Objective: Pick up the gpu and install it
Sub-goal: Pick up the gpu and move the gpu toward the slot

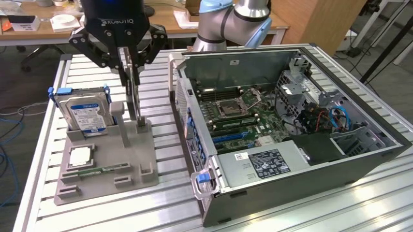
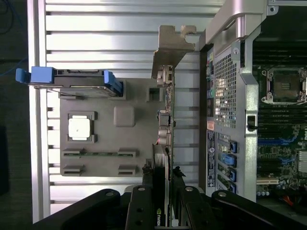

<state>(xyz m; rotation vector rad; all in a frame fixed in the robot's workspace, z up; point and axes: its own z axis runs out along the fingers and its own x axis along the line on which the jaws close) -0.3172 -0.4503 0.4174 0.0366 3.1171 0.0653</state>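
Note:
The gpu [image 1: 134,96] hangs upright on edge, a thin card seen edge-on over the grey holder stand [image 1: 129,159]. My gripper [image 1: 131,65] is shut on its upper end. The card's lower end is level with the stand's slot posts; I cannot tell if it is clear of them. In the wrist view the gpu [image 2: 163,120] runs away from my gripper [image 2: 162,191], its silver bracket at the far end, and the black fingers [image 2: 144,196] press on both sides. The open computer case [image 1: 290,121] lies at the exterior view's right, motherboard slots [image 1: 226,137] exposed.
On the stand are a blue-labelled hard drive [image 1: 84,113] with blue rails, a square processor chip [image 1: 79,155] and a narrow green memory stick [image 1: 103,170]. The case's side wall [image 2: 230,72] stands close beside the card. The slatted aluminium table [image 1: 322,212] carries everything.

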